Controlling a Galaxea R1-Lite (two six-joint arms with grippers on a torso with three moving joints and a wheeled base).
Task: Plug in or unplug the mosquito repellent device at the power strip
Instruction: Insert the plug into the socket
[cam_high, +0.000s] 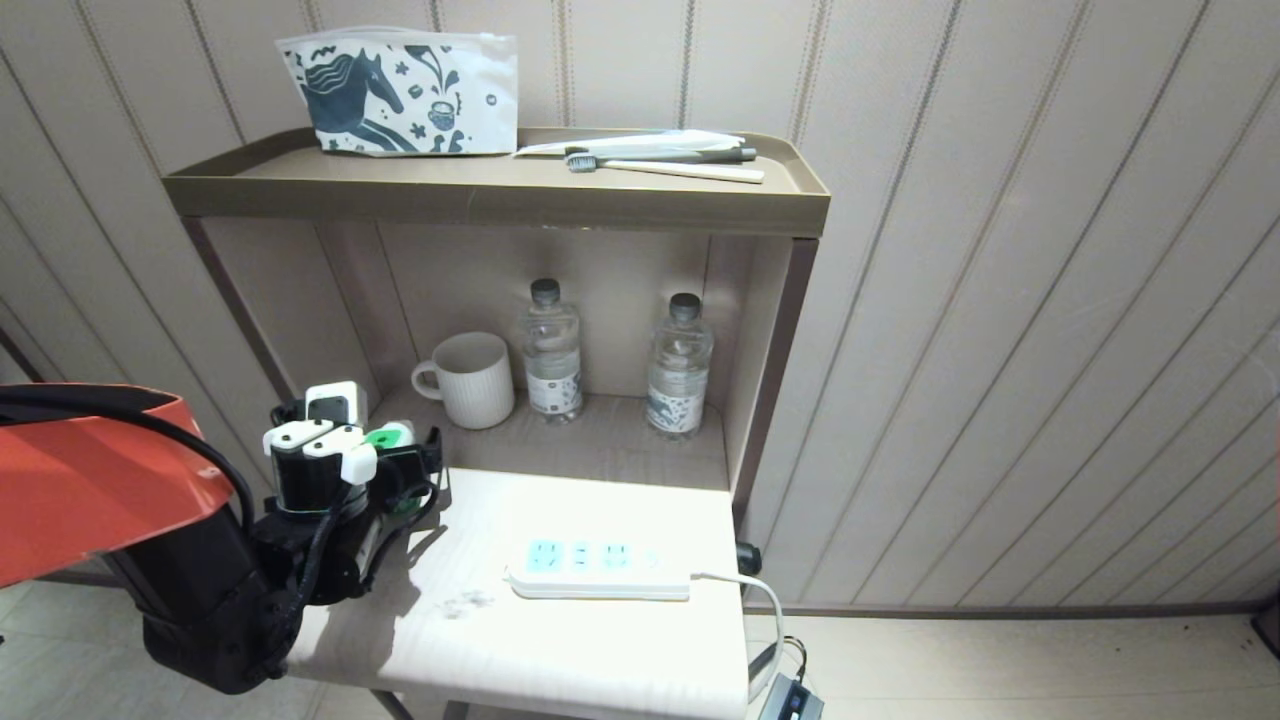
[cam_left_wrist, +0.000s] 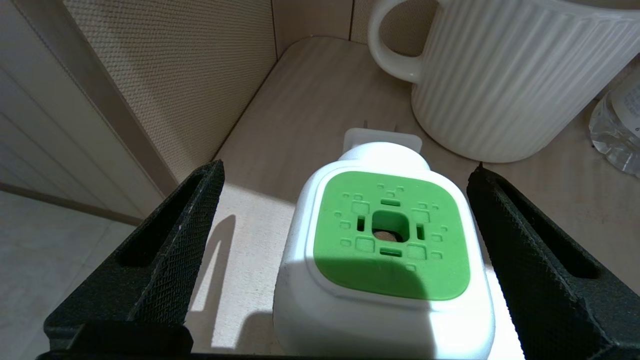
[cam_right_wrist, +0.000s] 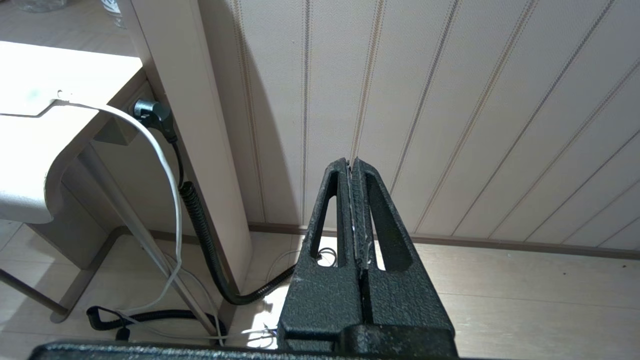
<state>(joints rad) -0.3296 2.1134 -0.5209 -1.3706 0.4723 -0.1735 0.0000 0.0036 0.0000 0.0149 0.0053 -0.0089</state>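
Green-topped white mosquito repellent device (cam_left_wrist: 385, 240) stands unplugged, apart from white power strip (cam_high: 598, 570).

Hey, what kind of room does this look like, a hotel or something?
Probably a hotel or guest room: a bedside-style stand holds two water bottles beside a ribbed mug, with a toothbrush and printed amenity pouch on top, against panelled walls.

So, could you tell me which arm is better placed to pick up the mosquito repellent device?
The left. The left claw is open and straddles the mosquito repellent device, one finger on each side, beside the mug. The right claw is shut and faces the wall, away from the table.
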